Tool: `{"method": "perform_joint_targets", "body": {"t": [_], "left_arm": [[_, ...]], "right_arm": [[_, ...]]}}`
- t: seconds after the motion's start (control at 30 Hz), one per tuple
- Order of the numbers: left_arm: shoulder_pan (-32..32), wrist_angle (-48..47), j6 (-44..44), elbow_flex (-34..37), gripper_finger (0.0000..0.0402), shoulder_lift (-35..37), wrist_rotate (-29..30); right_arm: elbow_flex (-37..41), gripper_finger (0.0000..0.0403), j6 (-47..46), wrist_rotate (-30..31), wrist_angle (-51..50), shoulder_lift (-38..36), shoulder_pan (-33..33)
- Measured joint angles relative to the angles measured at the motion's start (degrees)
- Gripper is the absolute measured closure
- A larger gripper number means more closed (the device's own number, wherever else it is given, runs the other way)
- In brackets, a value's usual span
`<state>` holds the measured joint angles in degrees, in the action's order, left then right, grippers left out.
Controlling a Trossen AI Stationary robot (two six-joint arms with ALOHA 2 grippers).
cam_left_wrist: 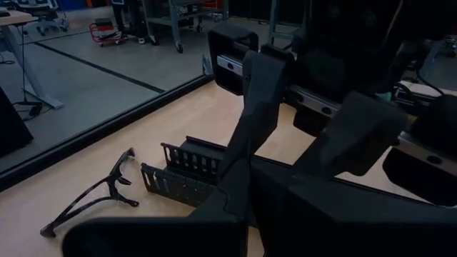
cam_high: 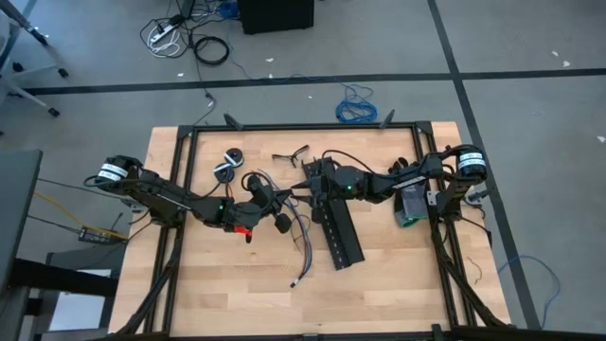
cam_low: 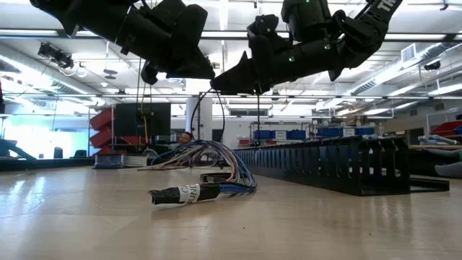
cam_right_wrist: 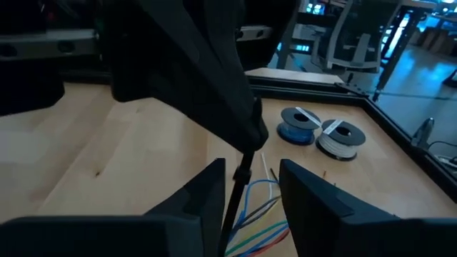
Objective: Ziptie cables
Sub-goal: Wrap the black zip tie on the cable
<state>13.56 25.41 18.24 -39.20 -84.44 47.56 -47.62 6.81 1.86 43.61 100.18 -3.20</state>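
The cables [cam_high: 301, 237] lie on the wooden table [cam_high: 398, 275], a floppy bunch beside the long black slotted tray [cam_high: 338, 227]. Both grippers hang above them, close together. The left gripper [cam_high: 281, 202] is pinched shut on a thin black ziptie [cam_right_wrist: 239, 187]. The right gripper [cam_right_wrist: 250, 187] has its fingers apart around that strip. The wires look light and bendy, so I think the taped end [cam_low: 180, 193] is the best place to grab.

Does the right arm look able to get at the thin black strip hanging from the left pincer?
Probably yes. The ziptie hangs from the shut left pincer and passes down between the fingers of the open right pincer, above the cables. Nothing appears to block it.
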Motion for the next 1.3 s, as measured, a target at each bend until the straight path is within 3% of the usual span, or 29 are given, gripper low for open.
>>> {"method": "perform_joint_targets", "body": {"t": [0.27, 0.5, 0.8, 1.3], "left_arm": [[0.0, 0.0, 0.0, 0.0, 0.0401, 0.0, 0.0], [0.0, 0.0, 0.0, 0.0, 0.0402, 0.0, 0.2], [0.0, -0.9, 0.1, 0.0, 0.0401, 0.0, 0.2], [0.0, -2.9, 0.2, 0.0, 0.0402, -0.5, -0.1]], "right_arm": [[0.0, 0.0292, -0.7, 1.0, 0.2, 0.2, 0.0], [-0.3, 0.0295, -2.2, 1.3, 5.4, 5.6, -0.1], [-0.3, 0.0326, -1.9, 1.2, 7.3, 6.7, -0.3], [-0.3, 0.0261, -4.2, -1.7, 6.2, 5.7, -1.2]]}}
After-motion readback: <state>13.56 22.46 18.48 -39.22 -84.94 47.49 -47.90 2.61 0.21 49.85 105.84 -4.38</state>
